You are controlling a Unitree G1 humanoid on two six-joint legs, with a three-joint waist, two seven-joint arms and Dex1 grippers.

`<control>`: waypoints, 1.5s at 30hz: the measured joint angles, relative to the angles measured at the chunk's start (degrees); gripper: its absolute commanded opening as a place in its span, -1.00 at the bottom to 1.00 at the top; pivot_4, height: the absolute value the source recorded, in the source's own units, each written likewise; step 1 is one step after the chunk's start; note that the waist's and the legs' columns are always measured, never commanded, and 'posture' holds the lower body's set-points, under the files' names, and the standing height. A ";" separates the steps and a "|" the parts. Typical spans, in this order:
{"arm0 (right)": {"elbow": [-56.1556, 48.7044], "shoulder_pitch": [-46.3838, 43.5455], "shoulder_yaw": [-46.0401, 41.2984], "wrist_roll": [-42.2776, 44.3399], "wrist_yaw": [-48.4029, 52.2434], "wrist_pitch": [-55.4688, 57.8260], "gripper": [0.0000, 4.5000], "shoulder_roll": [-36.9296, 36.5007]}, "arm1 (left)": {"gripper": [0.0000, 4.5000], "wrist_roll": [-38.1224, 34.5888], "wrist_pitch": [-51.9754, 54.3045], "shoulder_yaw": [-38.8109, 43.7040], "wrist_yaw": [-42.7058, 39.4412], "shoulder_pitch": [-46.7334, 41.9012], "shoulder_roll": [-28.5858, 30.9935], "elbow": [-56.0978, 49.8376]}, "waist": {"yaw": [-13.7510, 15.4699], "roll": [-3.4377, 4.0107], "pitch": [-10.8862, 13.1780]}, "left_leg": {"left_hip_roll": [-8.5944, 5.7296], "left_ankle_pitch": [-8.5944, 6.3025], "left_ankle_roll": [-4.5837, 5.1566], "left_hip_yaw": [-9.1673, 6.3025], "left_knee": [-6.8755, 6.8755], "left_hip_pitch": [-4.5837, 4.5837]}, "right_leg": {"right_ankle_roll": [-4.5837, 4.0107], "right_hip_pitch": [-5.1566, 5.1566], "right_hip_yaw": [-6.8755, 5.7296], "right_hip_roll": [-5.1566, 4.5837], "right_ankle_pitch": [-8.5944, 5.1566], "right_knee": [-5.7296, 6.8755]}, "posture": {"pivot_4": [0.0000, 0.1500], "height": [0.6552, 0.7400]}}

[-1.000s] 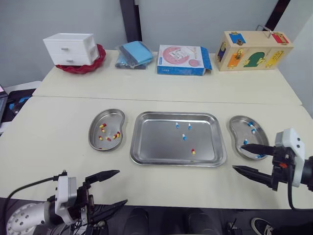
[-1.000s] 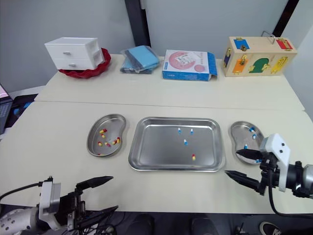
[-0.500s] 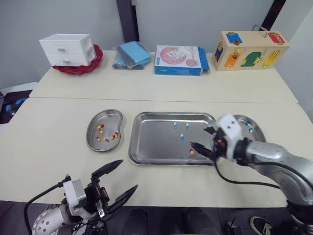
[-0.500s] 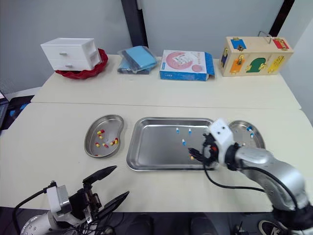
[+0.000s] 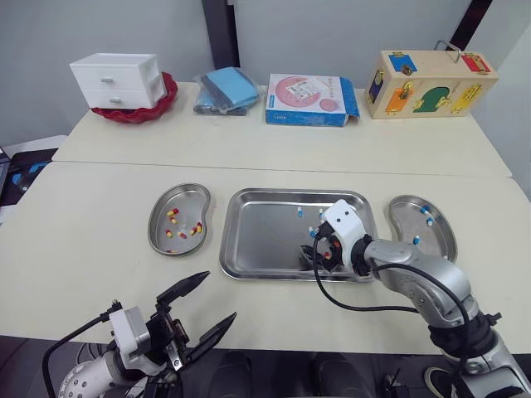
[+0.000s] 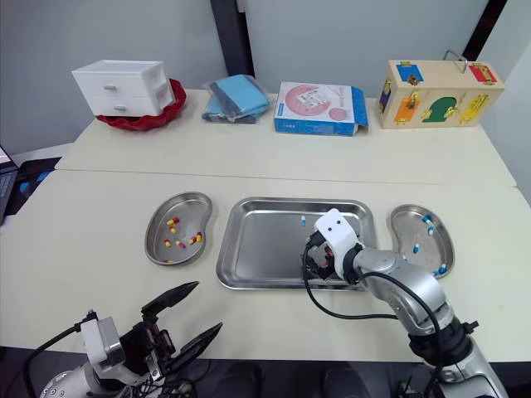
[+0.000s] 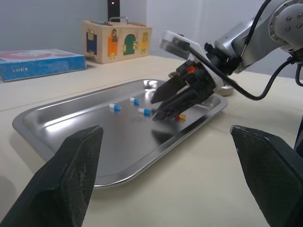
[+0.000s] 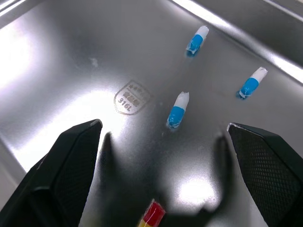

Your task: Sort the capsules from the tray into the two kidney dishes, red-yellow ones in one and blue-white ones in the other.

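Right tool [image 5: 312,259] has swung into the tray [image 5: 257,240], fingers spread wide over the red-yellow capsule [image 8: 152,213], so a pickup looks close.

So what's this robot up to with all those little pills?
It is sorting capsules by colour. Its right end effector is down in the steel tray, open, with a red-yellow capsule between its fingers, not yet gripped. Three blue-white capsules lie nearby in the tray. The left kidney dish holds red-yellow ones, the right kidney dish blue-white ones. The left end effector hangs open by the table's near edge, holding nothing.
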 measured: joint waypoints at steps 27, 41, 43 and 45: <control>2.55 -0.74 1.44 -7.55 1.81 -2.17 -1.00 4.25 | 1.00 -0.09 -2.15 0.08 1.36 0.11 1.01 1.93 | -0.72 0.01 -0.01 | 0.00 0.00 0.00 -0.01 -0.03 0.00 | 0.00 -0.01 0.00 0.00 0.00 0.00 | 1.00 1.00; -8.86 13.71 -23.83 1.66 18.75 -10.70 -1.00 -11.75 | 1.00 -0.52 -5.12 -2.19 -5.63 -3.91 3.90 4.89 | 0.34 0.08 0.04 | -0.04 -0.01 0.01 0.02 -0.08 -0.07 | 0.00 0.02 -0.02 -0.02 -0.01 -0.17 | 1.00 1.00; -7.65 17.32 -29.06 1.77 20.72 -12.54 -1.00 -14.71 | 1.00 -1.28 -5.98 -2.93 -7.52 -4.79 4.49 5.17 | 0.26 0.09 0.03 | -0.03 -0.01 0.01 0.07 -0.06 -0.03 | 0.00 0.03 0.03 -0.02 -0.01 -0.15 | 1.00 1.00; -6.75 19.58 -32.64 1.69 21.74 -14.37 -1.00 -16.46 | 1.00 -1.55 -6.28 -3.78 -9.12 -5.50 4.79 5.56 | -0.02 0.11 0.02 | -0.02 -0.01 0.01 0.11 -0.07 0.04 | 0.00 0.05 0.08 -0.01 -0.01 -0.09 | 1.00 1.00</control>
